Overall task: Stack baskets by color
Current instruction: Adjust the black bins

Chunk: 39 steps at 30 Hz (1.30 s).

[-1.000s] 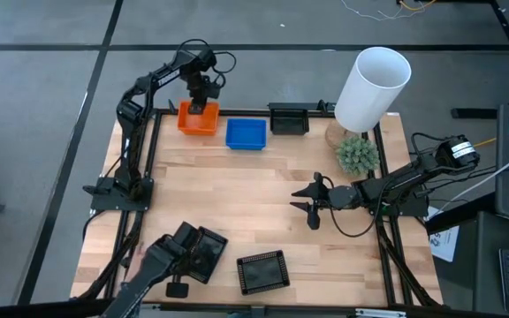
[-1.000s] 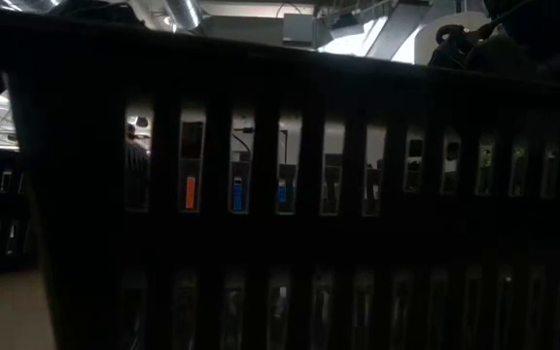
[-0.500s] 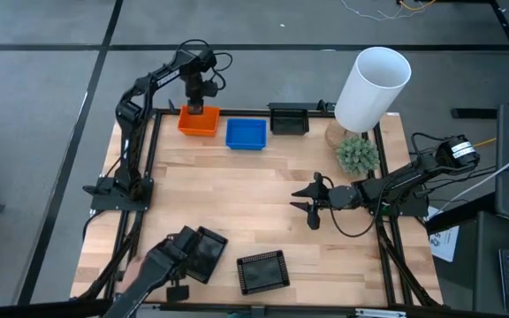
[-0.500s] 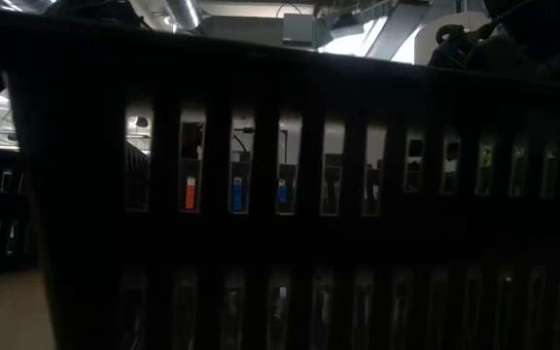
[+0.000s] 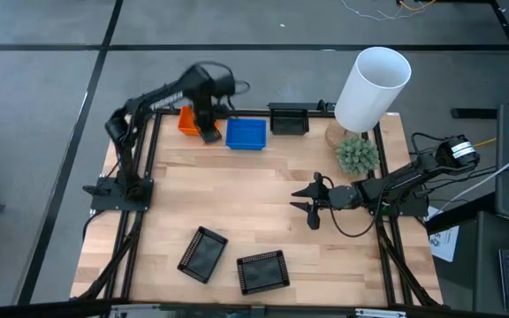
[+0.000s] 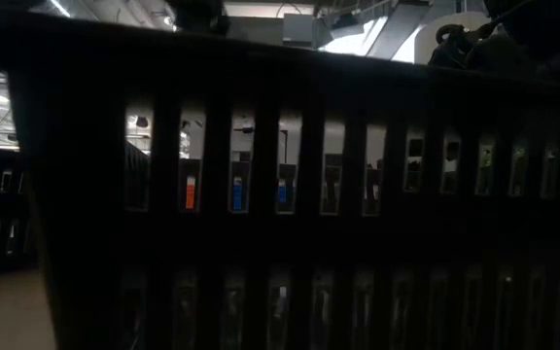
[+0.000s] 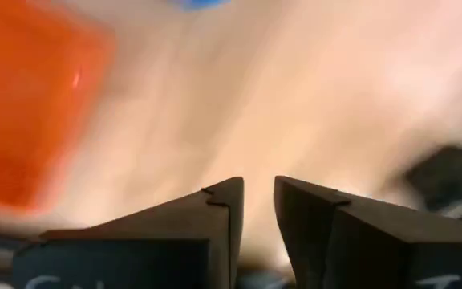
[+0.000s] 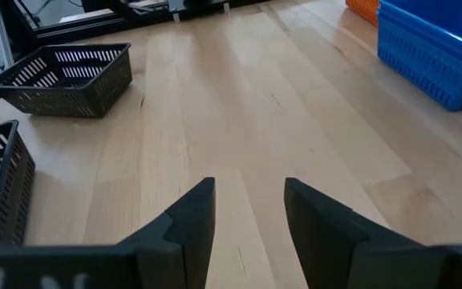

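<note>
An orange basket (image 5: 186, 118), a blue basket (image 5: 246, 133) and a black basket (image 5: 288, 118) stand in a row along the table's far edge. Two more black baskets (image 5: 202, 253) (image 5: 263, 271) rest near the front edge. My left gripper (image 5: 209, 134) hangs above the table between the orange and the blue basket, pointing down. In its blurred wrist view its fingers (image 7: 259, 205) stand a little apart with nothing between them. My right gripper (image 5: 309, 201) waits open over the middle right of the table, holding nothing.
A tall white cylinder (image 5: 374, 87) and a small green plant (image 5: 358, 155) stand at the far right corner. The wall of a black basket (image 6: 280, 194) fills the low view. Bare wood lies in the table's middle (image 5: 237, 194).
My left gripper has risen from over the orange basket and swung toward the table's near side, turning as it went; the orange basket stays in place. A dark shape that reached over the near-left black basket has left the picture.
</note>
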Each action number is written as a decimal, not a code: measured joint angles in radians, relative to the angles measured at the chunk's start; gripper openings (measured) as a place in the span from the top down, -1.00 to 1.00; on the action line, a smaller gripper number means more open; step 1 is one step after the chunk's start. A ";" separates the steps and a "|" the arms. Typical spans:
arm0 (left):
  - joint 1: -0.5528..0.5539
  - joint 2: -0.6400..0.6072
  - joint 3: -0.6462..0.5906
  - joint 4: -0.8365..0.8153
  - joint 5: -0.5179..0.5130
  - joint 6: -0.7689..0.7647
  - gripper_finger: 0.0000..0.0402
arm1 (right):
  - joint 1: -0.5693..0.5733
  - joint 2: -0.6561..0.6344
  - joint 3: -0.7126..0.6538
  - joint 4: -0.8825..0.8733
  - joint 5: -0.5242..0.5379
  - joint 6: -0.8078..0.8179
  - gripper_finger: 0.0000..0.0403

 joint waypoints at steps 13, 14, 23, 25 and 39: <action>-0.691 -0.217 -0.469 0.138 0.130 -0.540 0.99 | 0.000 0.000 0.000 -0.018 0.000 -0.057 0.25; -0.738 -0.220 -0.491 0.194 0.146 -0.586 1.00 | 0.000 0.000 0.000 -0.018 0.000 -0.060 0.25; -0.991 -0.174 -0.557 0.729 0.140 -0.856 1.00 | 0.000 0.000 0.000 -0.024 -0.001 -0.061 0.25; -1.025 -0.148 -0.560 0.751 0.136 -0.911 1.00 | 0.000 0.000 0.000 -0.026 -0.001 -0.061 0.25; -0.888 0.098 -0.481 0.830 -0.313 -0.514 1.00 | 0.000 0.000 0.001 -0.036 -0.036 -0.049 0.25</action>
